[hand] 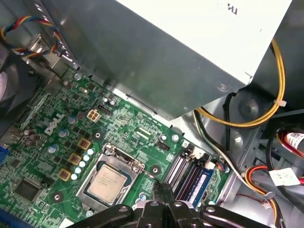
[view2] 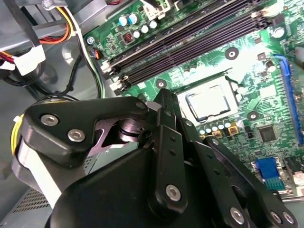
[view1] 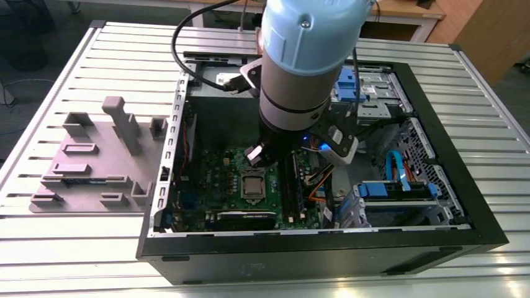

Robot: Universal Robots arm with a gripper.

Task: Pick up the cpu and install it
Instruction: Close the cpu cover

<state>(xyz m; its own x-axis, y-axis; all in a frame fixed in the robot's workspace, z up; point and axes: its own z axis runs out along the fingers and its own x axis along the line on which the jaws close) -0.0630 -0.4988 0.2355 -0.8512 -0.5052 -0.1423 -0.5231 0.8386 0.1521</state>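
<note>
Above the motherboard (view1: 248, 177), my gripper (hand: 164, 192) hangs with fingers pressed together, holding nothing. The cpu (hand: 107, 181) already sits in its socket (hand: 110, 178), just beside my fingertips. Placement looks done; seating would need checking.

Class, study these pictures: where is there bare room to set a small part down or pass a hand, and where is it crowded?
Free: the ribbed table in front of the grey fixture block, and the strip along the exterior view's right of the computer case. Crowded: inside the case, where the arm hangs over the motherboard with the cpu.
</note>
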